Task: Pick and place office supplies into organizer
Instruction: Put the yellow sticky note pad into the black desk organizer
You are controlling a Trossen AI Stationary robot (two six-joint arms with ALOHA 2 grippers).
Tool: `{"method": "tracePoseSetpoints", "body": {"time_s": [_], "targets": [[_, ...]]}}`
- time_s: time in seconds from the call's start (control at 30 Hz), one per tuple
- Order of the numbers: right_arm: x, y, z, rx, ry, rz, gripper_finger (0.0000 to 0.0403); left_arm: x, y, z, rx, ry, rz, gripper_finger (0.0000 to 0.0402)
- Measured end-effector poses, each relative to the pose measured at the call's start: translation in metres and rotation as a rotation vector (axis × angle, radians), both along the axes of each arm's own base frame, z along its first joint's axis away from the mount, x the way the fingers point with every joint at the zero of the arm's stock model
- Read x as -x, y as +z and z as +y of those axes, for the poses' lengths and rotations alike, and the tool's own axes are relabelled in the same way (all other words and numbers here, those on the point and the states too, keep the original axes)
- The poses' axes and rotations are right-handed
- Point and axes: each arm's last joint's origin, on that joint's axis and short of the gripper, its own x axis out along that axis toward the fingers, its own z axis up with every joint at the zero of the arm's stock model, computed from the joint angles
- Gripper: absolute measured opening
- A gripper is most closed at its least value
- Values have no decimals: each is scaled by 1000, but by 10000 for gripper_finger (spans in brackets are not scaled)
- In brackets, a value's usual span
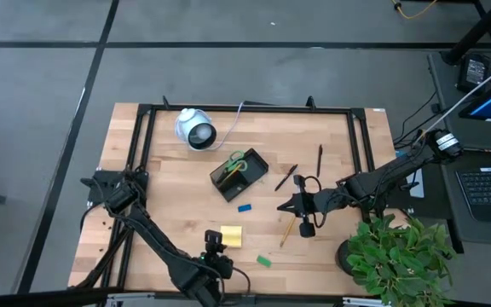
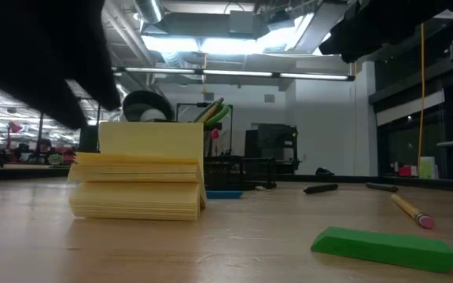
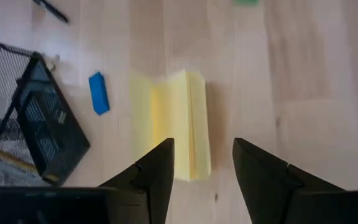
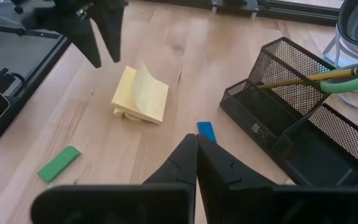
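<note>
The organizer (image 1: 239,174) stands mid-desk holding the scissors (image 1: 235,162), with the round device (image 1: 195,130) toward the far edge, the sticky-note pad (image 1: 231,235) and two blocks (image 1: 263,261) toward the near edge, and pens (image 1: 285,177) rightward.

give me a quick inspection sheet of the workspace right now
surface: wooden table inside a black frame.
job's things: mesh organizer holds green-handled scissors and a pencil; sticky-note pad, blue block, green block, black pen, a dark pen and a second pencil lie loose.
clutter: white round device.
grippers: left tool open above the pad; right tool shut, empty, above the table near the blue block.
cables: white cable from the device; yellow cable on the floor.
surroundings: potted plant, laptop.
</note>
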Motion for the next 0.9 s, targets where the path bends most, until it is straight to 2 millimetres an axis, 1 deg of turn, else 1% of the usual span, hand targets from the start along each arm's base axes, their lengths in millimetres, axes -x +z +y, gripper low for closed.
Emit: {"method": "tracePoseSetpoints", "body": {"time_s": [0.13, 0.27, 0.53, 0.9], "targets": [[0, 0, 0, 1, -1, 2, 8, 1, -5, 2, -15, 0, 7, 152], [0, -1, 0, 3, -1, 6, 8, 1, -11, 5, -19, -39, 52, 147], [0, -1, 0, -19, -14, 7, 8, -2, -11, 9, -76, -110, 86, 145], [0, -1, 0, -19, -14, 7, 8, -10, -12, 18, -89, -182, 169, 145]]}}
